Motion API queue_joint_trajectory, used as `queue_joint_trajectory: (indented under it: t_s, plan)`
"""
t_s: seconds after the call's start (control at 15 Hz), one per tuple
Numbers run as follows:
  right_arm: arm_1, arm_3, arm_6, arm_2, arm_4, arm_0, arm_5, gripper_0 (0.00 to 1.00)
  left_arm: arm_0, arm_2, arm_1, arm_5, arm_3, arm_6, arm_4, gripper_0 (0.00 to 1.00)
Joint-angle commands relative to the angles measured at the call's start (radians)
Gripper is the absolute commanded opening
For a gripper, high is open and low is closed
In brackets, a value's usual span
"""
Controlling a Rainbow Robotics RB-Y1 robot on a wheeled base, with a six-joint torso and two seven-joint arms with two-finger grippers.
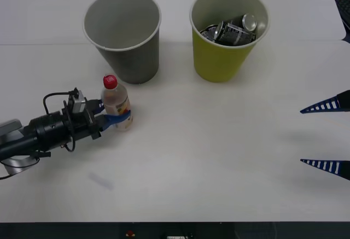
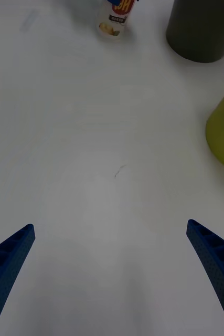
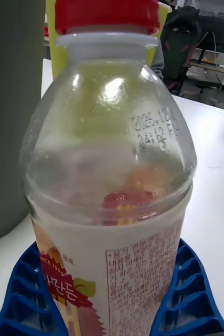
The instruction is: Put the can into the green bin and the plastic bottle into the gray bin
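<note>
My left gripper (image 1: 121, 120) has its blue fingers (image 3: 25, 294) closed around the lower body of the plastic bottle (image 1: 116, 103), which stands upright on the table (image 1: 219, 157) just in front of the gray bin (image 1: 123, 34). Thin clear plastic, seemingly empty: probably light, slick, squashable, so the low grip on the label suits. My right gripper (image 1: 328, 135) waits wide open and empty at the right edge; the can (image 1: 240, 28) lies in the green bin (image 1: 227, 58).

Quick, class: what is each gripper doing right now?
Left gripper: closed around the plastic bottle, which stands on the table in front of the gray bin.
Right gripper: open, holding nothing, at the table's right side.
</note>
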Motion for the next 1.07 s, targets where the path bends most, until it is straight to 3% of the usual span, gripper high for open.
queue_joint_trajectory:
  t_s: [0.07,0.33,0.53,0.67,0.93,1.07]
  plan:
    - [0.000,0.000,0.000,0.000,0.000,0.000,0.000,1.00,0.020,0.079,0.031,-0.023,-0.011,0.077,-0.117,0.00]
    - [0.000,0.000,0.000,0.000,0.000,0.000,0.000,1.00,0.100,0.294,0.085,-0.092,-0.091,0.272,-0.370,0.00]
    - [0.000,0.000,0.000,0.000,0.000,0.000,0.000,1.00,0.207,0.487,0.135,-0.095,-0.246,0.422,-0.558,0.00]
    - [0.000,0.000,0.000,0.000,0.000,0.000,0.000,1.00,0.275,0.624,0.152,-0.095,-0.360,0.563,-0.688,0.00]
    - [0.000,0.000,0.000,0.000,0.000,0.000,0.000,1.00,0.339,0.809,0.155,-0.104,-0.515,0.811,-0.892,0.00]
    - [0.000,0.000,0.000,0.000,0.000,0.000,0.000,1.00,0.361,0.903,0.155,-0.116,-0.610,0.991,-1.007,0.00]
